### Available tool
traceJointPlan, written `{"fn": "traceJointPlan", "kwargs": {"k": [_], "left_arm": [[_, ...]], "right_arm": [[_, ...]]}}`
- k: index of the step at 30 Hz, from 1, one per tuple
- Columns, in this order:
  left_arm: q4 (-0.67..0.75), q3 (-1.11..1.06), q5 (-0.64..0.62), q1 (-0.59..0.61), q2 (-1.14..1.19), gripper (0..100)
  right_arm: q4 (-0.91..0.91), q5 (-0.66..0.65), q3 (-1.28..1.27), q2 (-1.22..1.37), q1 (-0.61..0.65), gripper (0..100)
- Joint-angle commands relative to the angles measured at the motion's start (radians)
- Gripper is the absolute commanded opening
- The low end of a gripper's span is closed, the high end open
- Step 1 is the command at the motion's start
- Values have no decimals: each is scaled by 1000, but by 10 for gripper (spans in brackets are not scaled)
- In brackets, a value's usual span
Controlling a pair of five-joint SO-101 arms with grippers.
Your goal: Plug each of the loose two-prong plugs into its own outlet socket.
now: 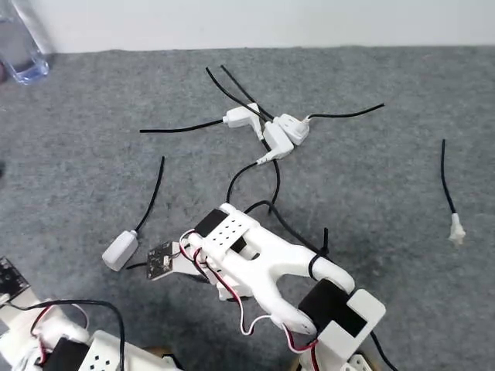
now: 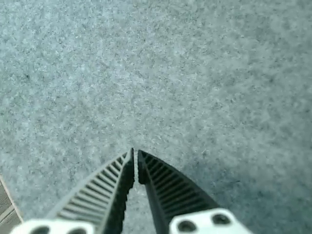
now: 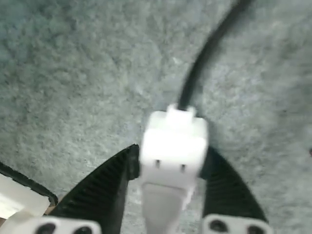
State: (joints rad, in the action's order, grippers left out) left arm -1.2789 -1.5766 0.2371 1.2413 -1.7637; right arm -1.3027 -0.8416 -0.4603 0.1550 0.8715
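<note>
Your left gripper [image 2: 135, 155] hangs pressed together over the grey carpet [image 2: 195, 73]. Your right gripper [image 3: 171, 155] pinches the white outlet socket [image 3: 173, 139] lengthwise, its cord end pointing away from the wrist. Farther right, a loose two-prong plug [image 1: 456, 229] lies, cord trailing away.

The fuzzy table cover [image 1: 402, 255] is grey with tiny speckles. The little plastic two-prong plug [image 1: 457, 229] is white, its thin cord [image 1: 445, 174] black. The boxy plastic socket block [image 3: 174, 146] is white too. The plastic robot arm [image 1: 271, 259] is white with black parts and red wires [image 1: 232, 296]. The toothed left gripper [image 2: 135, 155] is black with ridged lines.
</note>
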Motion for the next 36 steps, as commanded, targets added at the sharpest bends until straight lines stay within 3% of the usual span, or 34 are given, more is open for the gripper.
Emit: {"fn": "traceJointPlan", "kwargs": {"k": [1,5,11,22,28,36], "left_arm": [[26,-5,0,-3,8,12],[63,-30,0,-3,8,12],[66,-33,0,2,8,12],[66,-48,0,-5,8,12],[68,-50,0,-5,8,12],[68,-50,0,-5,8,12]], "right_arm": [[8,2,-6,-22,5,37],[31,-2,-6,-25,-2,12],[39,-35,80,-61,-137,8],[-180,-58,436,-137,-245,8],[-203,-49,577,-137,-315,8],[22,175,605,-134,-501,8]]}}
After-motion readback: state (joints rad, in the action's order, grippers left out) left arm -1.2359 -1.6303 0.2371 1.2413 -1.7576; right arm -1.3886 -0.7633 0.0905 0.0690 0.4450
